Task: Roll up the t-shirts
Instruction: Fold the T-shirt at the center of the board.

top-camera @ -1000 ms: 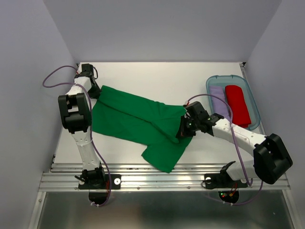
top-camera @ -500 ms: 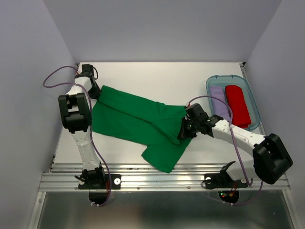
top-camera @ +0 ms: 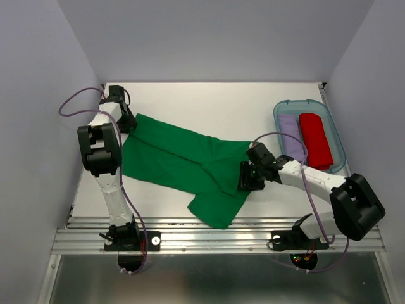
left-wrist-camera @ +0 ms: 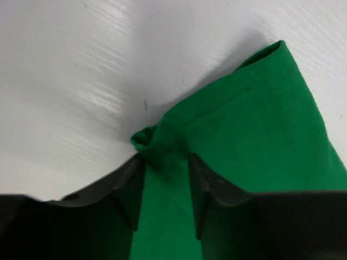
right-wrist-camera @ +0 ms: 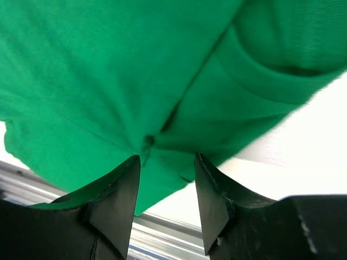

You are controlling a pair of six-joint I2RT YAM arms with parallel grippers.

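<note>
The green t-shirt (top-camera: 177, 158) lies flat and creased across the table, running from the far left to the near centre. My left gripper (top-camera: 128, 121) is at its far-left corner. In the left wrist view the left gripper (left-wrist-camera: 165, 160) stands open, with a small bunched fold of the t-shirt (left-wrist-camera: 255, 135) lying between its tips. My right gripper (top-camera: 247, 178) is at the shirt's right edge. In the right wrist view the right gripper (right-wrist-camera: 167, 158) is open too, with the t-shirt (right-wrist-camera: 108, 65) spread just beyond its tips and pinched into a little pucker.
A clear blue bin (top-camera: 278, 111) stands at the right of the table, holding a lavender roll (top-camera: 290, 133) and a red roll (top-camera: 315, 139). A metal rail (top-camera: 221, 237) runs along the near edge. Side walls close in left and right.
Both grippers were shut on the shirt's fabric and now stand open, the cloth let go. The right gripper has shifted slightly toward the near edge.
</note>
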